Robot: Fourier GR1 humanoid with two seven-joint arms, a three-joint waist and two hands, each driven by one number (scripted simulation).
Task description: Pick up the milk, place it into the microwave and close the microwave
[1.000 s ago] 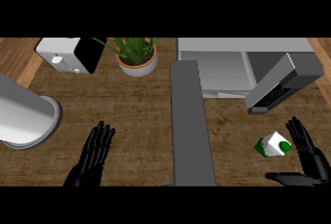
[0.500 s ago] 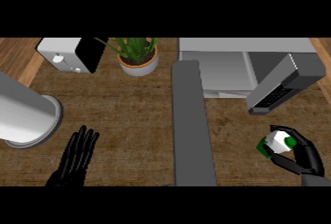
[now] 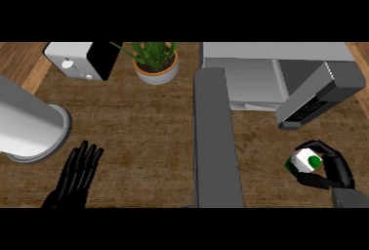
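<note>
The milk (image 3: 307,161) is a small white carton with a green spot on top, at the lower right of the counter. My right hand (image 3: 332,167) is curled round it, fingers over its far side and thumb below. The microwave (image 3: 254,80) stands at the back right with its door (image 3: 318,95) swung open toward me at its left side. My left hand (image 3: 75,177) rests open and flat at the lower left, holding nothing.
The open door, a long grey bar (image 3: 215,139), runs from the microwave's front down the middle of the counter. A large grey cylinder (image 3: 27,126) lies at the left. A potted plant (image 3: 155,62) and a white-and-black appliance (image 3: 79,59) stand at the back.
My right hand has closed round the milk carton and shifted a little up and left with it. The left hand has drawn down toward the lower left edge.
</note>
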